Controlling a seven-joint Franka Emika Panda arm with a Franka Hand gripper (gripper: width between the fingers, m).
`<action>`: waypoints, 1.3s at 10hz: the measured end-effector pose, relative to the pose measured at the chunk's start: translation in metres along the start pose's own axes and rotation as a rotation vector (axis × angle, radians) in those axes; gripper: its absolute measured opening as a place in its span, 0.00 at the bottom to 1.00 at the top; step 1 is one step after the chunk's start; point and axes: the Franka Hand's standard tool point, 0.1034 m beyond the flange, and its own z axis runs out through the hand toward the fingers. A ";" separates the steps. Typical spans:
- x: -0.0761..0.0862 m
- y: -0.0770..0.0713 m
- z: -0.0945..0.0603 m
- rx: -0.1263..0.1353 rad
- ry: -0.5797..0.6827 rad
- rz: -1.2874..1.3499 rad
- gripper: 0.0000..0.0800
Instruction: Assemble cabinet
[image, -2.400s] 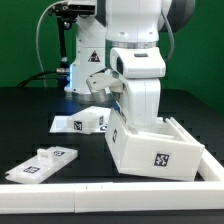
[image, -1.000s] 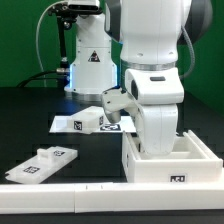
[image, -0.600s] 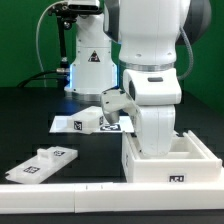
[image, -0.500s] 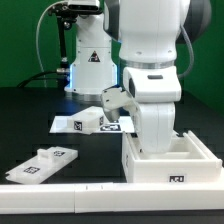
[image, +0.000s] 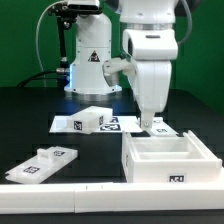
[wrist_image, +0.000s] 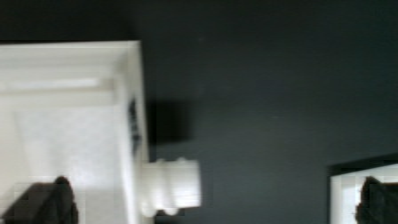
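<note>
The cabinet's white box body (image: 170, 160) stands open side up at the exterior view's front right, a tag on its near wall. My gripper (image: 152, 124) hangs just above and behind its far wall, open, holding nothing. In the wrist view the box body (wrist_image: 71, 110) and a small round knob (wrist_image: 173, 183) on its side lie below the gripper (wrist_image: 214, 205), whose dark fingertips (wrist_image: 48, 200) stand far apart, one over the box body, the other over a white piece. A flat tagged panel piece (image: 42, 162) lies at the front left. A smaller tagged piece (image: 90, 120) rests further back.
A long plain white rail (image: 60, 185) runs along the front edge, touching the box body. The marker board (image: 125, 124) lies mid-table under the smaller piece. The robot base (image: 85, 60) with cables stands behind. A white edge (wrist_image: 365, 170) shows beside one fingertip.
The box body was lowered from a tilt to flat against the rail. The gripper then opened, let go of it and rose clear above its far wall.
</note>
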 end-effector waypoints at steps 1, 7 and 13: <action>-0.001 -0.001 0.002 0.006 -0.002 -0.001 0.99; 0.026 -0.040 0.002 -0.056 0.013 -0.140 0.99; 0.043 -0.067 0.013 -0.067 0.030 -0.120 0.99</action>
